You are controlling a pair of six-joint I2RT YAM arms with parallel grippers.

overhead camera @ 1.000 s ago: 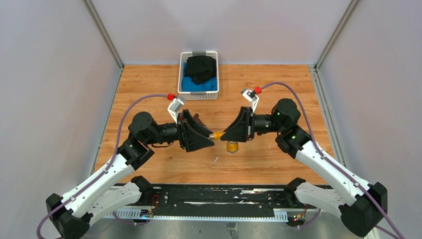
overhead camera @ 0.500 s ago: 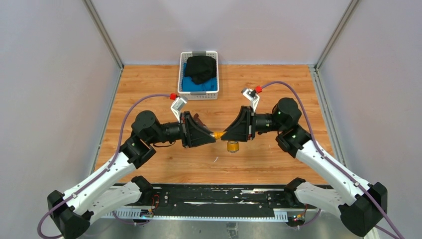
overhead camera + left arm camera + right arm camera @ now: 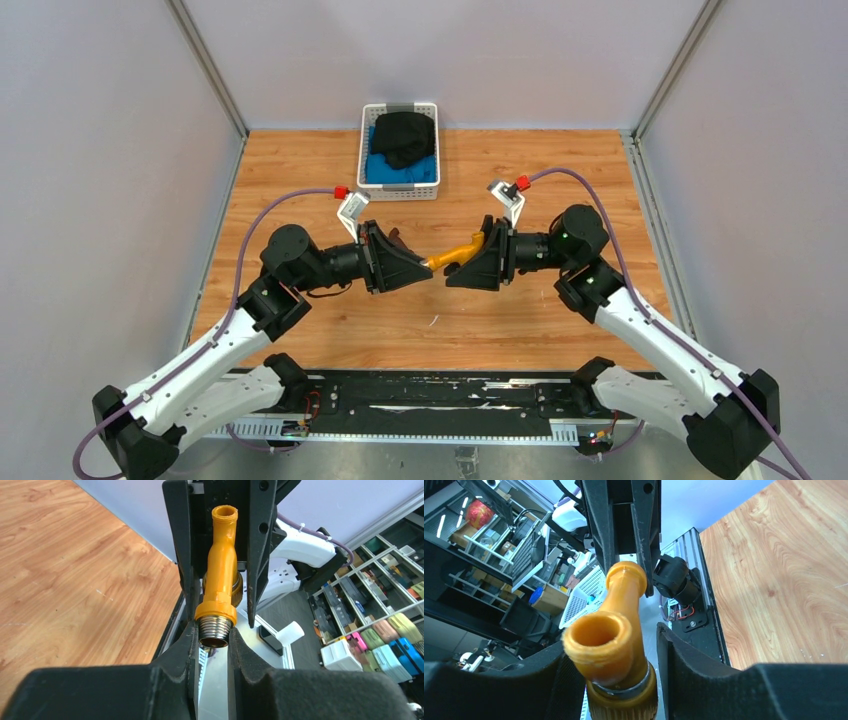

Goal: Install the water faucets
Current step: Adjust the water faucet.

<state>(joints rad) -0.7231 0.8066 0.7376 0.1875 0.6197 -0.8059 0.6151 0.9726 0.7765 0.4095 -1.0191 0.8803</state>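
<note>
Bright, even light; wrist-view foregrounds slightly soft.

1. From above, both ends of the brass-yellow faucet point(image 3: 458, 251) disappear behind my left claw point(image 3: 429, 273) and right claw point(image 3: 450, 279). Where my fingers meet the metal cannot be seen there.
2. My right wrist camera cuts off the faucet's lower body at the bottom edge.
3. The black and blue heap in the white basket point(image 3: 400, 192) is too small to name.
4. The shelves point(image 3: 380, 625) behind my left claw are blurred.
</note>
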